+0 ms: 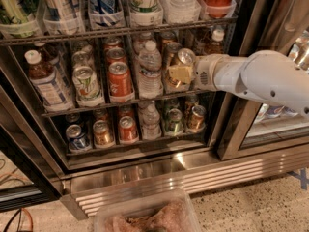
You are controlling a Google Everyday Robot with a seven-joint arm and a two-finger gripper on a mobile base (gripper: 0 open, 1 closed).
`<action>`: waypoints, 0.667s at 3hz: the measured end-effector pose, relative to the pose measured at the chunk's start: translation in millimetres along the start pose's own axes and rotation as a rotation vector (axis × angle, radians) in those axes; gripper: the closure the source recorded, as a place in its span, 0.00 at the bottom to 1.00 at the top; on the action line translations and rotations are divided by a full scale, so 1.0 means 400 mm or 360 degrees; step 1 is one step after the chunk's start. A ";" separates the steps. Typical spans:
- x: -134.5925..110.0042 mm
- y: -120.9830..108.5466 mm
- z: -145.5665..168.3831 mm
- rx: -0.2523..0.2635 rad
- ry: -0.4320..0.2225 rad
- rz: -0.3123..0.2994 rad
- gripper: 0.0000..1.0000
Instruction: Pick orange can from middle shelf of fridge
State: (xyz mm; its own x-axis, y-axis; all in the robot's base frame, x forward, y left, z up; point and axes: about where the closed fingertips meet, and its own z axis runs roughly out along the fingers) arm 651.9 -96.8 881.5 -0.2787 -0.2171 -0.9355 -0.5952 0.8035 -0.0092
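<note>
The orange can [182, 62] stands at the front of its lane on the middle shelf [96, 108] of the fridge [145, 170], right of the water bottle [150, 70]. It leans slightly, its silver lid facing me. My gripper [180, 74] reaches in from the right on a white arm [260, 79]. Its fingers are closed around the can's body, with one pale fingertip pad [178, 74] across the front of the can. The far finger is hidden behind the can.
A brighter red-orange can [119, 79], a white-and-green can [87, 83] and a tea bottle [46, 81] share the shelf. Tall cans fill the rack above [101, 4], small cans the rack below [128, 129]. A dark door frame [241, 124] stands right; a plastic bin [145, 216] sits below.
</note>
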 end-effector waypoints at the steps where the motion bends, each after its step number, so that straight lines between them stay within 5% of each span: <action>1: 0.000 0.000 0.000 0.0000 0.0000 0.0000 1.00; 2: -0.004 -0.009 0.005 -0.0009 0.0019 0.0057 1.00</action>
State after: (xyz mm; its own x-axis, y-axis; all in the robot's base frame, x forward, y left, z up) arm 656.0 -98.3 882.3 -0.3088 -0.1948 -0.9310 -0.5890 0.8077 0.0264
